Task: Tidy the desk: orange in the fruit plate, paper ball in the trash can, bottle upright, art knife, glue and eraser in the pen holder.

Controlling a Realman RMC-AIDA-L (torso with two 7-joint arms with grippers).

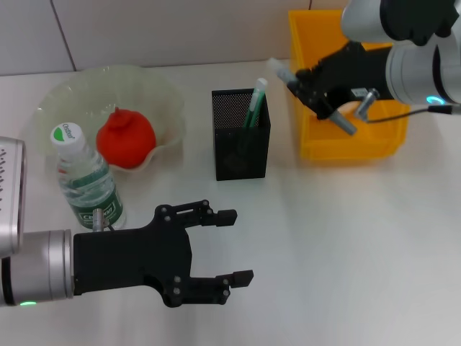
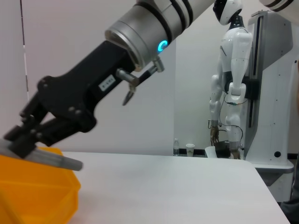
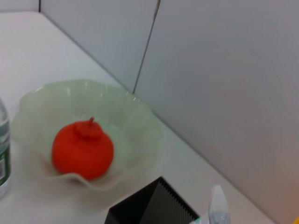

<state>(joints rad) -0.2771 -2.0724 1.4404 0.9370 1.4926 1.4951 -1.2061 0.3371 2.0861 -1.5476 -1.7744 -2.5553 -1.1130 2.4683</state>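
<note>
Head view: one orange (image 1: 126, 138) lies in the one fruit plate (image 1: 68, 94), one bottle (image 1: 85, 180) stands upright just in front of the plate, one pen holder (image 1: 240, 135) already carries a green-and-white tool, and the right gripper (image 1: 299, 78) pinches a grey stick between the holder and the one trash can (image 1: 317, 144); the left gripper (image 1: 234, 245) hovers spread and empty beside the bottle. Left wrist view: the right gripper (image 2: 21, 140) clamps that stick over the bin's rim. Right wrist view: orange (image 3: 83, 148) in plate (image 3: 135, 116), holder corner (image 3: 154, 207); judged step: carry the stick over the holder and release.
</note>
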